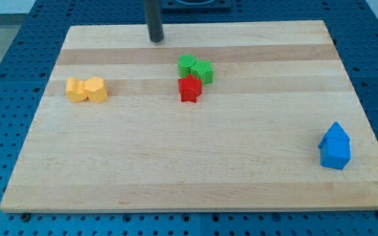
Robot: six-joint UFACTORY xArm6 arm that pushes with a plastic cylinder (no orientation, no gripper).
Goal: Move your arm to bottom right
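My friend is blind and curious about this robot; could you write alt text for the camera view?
A dark rod's tip rests near the top edge of a wooden board, above and left of a green pair touching a red star block. Two yellow blocks sit at the view's left, two blue blocks at its right.

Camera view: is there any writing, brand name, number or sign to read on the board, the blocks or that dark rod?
None: no text, number or logo can be read anywhere in this view.
The wooden board shows only plain grain.
The yellow blocks, green blocks, red star block and blue blocks are unmarked.
The rod ending in my tip is plain dark.
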